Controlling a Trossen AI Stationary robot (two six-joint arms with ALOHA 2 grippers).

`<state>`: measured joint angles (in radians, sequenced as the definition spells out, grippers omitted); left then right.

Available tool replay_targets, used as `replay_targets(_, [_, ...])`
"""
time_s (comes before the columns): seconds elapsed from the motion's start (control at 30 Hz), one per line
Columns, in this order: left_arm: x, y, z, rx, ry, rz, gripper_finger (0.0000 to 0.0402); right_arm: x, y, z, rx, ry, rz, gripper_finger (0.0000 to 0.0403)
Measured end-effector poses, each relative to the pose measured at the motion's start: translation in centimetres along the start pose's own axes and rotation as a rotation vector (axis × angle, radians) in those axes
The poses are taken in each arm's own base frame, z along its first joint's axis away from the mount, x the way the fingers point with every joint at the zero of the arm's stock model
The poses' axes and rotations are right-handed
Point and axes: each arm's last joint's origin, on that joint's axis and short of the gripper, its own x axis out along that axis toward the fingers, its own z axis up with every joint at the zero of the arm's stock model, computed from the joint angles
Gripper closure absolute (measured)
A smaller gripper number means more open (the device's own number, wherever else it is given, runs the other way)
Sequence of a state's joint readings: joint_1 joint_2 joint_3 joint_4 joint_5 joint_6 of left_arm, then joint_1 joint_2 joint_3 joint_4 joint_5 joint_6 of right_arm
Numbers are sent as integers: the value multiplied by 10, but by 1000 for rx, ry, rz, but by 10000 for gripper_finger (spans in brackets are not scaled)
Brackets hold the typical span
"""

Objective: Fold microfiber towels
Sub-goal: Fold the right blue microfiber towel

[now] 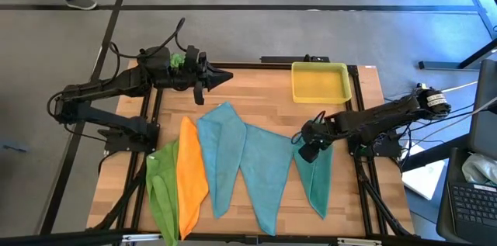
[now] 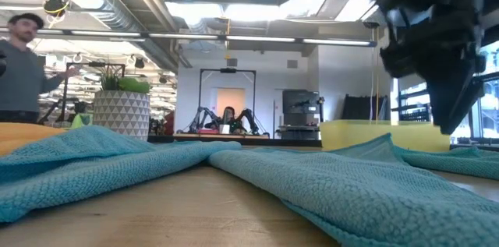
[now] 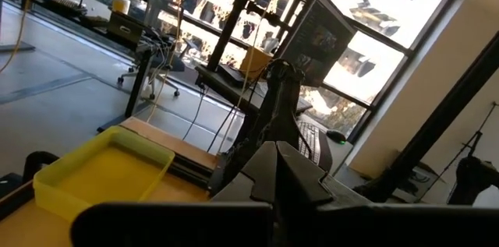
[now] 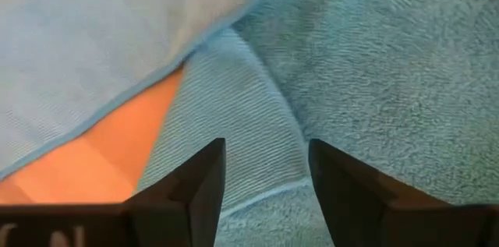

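Five towels lie in a row along the table's point(image 1: 272, 110) near edge, draped in long pointed folds: green towel point(image 1: 161, 188), orange towel point(image 1: 191, 172), then three teal towels point(image 1: 260, 168) overlapping at their corners. The right wrist view shows the weave, looped pile point(image 4: 390, 68) beside fine ribbing point(image 4: 234, 114). The right gripper point(image 1: 311, 145) hovers over the rightmost teal towel, fingers spread, nothing between them. The left gripper point(image 1: 220, 77) is pressed together, raised near the far edge. A yellow plastic tray point(image 1: 319, 81) sits at the far right.
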<state>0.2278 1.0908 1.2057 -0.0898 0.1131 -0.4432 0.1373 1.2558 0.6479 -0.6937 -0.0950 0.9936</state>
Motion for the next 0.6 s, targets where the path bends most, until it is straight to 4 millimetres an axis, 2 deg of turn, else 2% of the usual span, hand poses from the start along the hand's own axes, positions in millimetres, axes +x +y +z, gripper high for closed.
replay_targets(0.3, [0, 0, 0, -25, 1, -1, 401, 21, -2, 4, -7, 151, -29, 216])
replay_targets(0.6, [1, -6, -3, -27, 12, -25, 401, 21, -4, 3, -4, 176, -58, 217])
